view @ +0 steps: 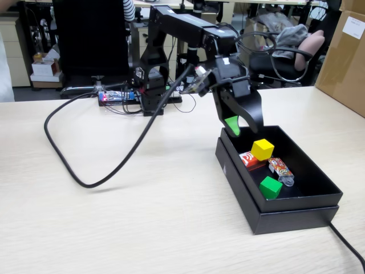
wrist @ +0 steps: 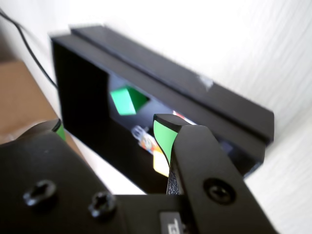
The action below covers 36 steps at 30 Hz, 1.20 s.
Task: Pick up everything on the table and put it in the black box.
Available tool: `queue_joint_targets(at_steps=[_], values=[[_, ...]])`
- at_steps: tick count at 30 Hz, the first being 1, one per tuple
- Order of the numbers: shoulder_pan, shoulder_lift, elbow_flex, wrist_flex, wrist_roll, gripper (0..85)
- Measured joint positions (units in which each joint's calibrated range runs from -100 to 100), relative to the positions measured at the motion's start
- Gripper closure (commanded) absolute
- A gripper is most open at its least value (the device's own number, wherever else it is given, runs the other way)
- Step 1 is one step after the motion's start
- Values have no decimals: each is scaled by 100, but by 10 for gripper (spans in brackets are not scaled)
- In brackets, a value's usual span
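- The end effector (view: 238, 127) hangs over the back corner of the black box (view: 245, 197). Its jaws are apart w/ nothing between them. Both jaws have green pads.
- All 4 things lie in the box, below the end effector & a bit toward the camera in the fixed view.
- Yellow cube (view: 262, 149): nearest, just below the end effector. Small, prob. light & stiff. Flat sides, so pinch 2 opposite faces.
- Red box (view: 249, 160): next to the yellow cube, partly under it by the look. Prob. light card, may dent if squeezed hard. Take it across the narrow sides.
- Green cube (view: 270, 187): farthest from the end effector, near the front wall. Same as yellow, pinch flat faces.
- A shiny packet (view: 280, 170) lies there too, past the yellow cube. Looks soft & slippery.
- The tabletop (view: 142, 217) near the end effector shows no small things, so I think the job is about done.
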Motion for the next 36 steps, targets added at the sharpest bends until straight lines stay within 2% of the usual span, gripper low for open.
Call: queue_joint_targets(at_steps=[4,8,12,22,26,27,28,30,36], values=[[-303,-76,-9,0,-29,471],[-591,-101,-256,197,-186,471],[-733,-456,-1598,1143,-420,471],[-850,-2318,-5233,3281,-762,471],[-874,-3040,-6292,3865,-767,471],[-879,-3179,-6621,4071,-767,456],[-884,-3293,-6886,4276,-767,400],[-904,-3559,-7342,4753,-762,376],[-957,-4091,-8164,5238,-742,355]])
